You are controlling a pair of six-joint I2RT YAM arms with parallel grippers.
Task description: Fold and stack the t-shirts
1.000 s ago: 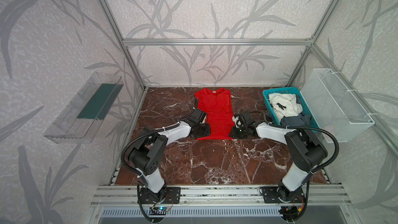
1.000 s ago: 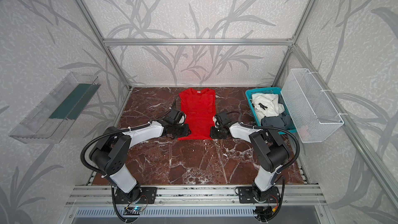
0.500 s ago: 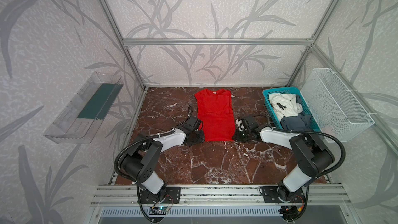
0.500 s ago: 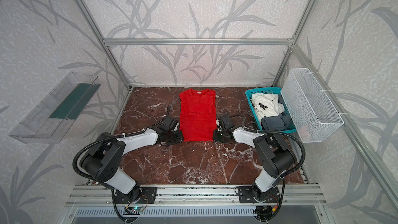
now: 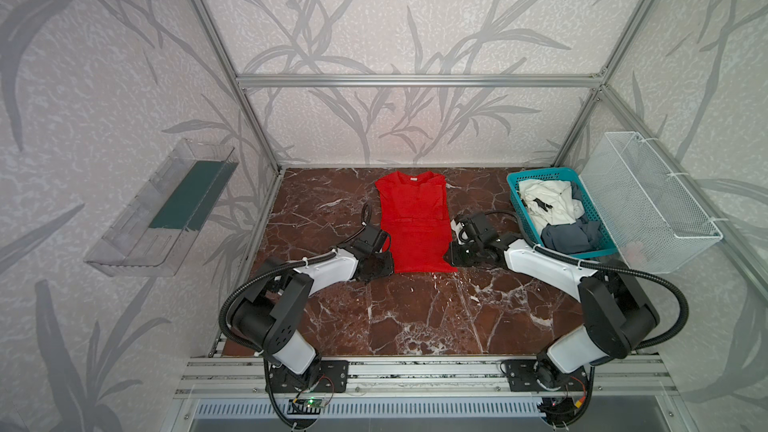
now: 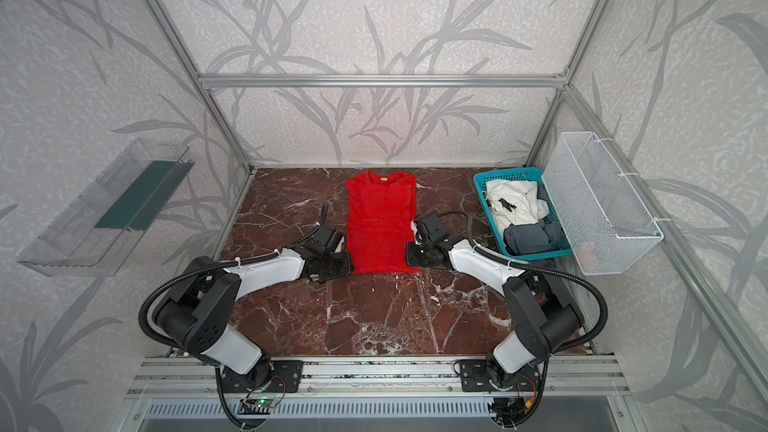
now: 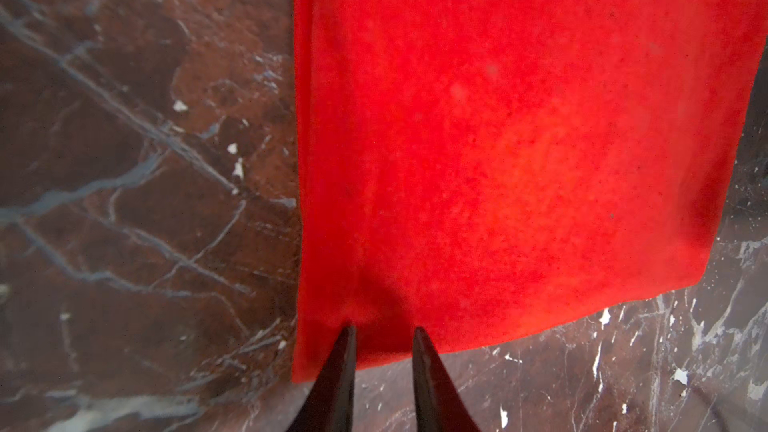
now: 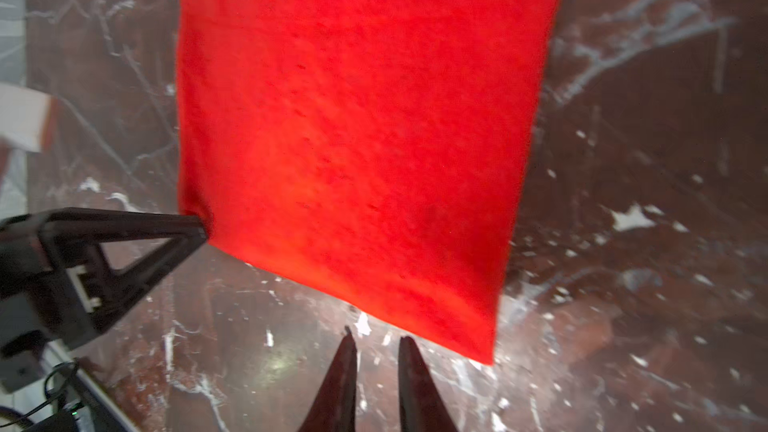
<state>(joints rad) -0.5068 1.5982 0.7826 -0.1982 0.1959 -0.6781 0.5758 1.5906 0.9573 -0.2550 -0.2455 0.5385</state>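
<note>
Red tee point(image 5: 415, 226) flat on bench point(image 5: 415, 317), mid-frame, sides folded in. L jaws narrow, tips at its lower-left hem corner, no pinch seen; R jaws narrow, empty, just short of lower-right corner. Prob. light, limp, thin: pinch both hem corners tog.

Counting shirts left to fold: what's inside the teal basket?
In the teal basket lie a crumpled white t-shirt with a black mark and, nearer the robot, a grey-blue one. Anything beneath them is covered and cannot be seen.
</note>
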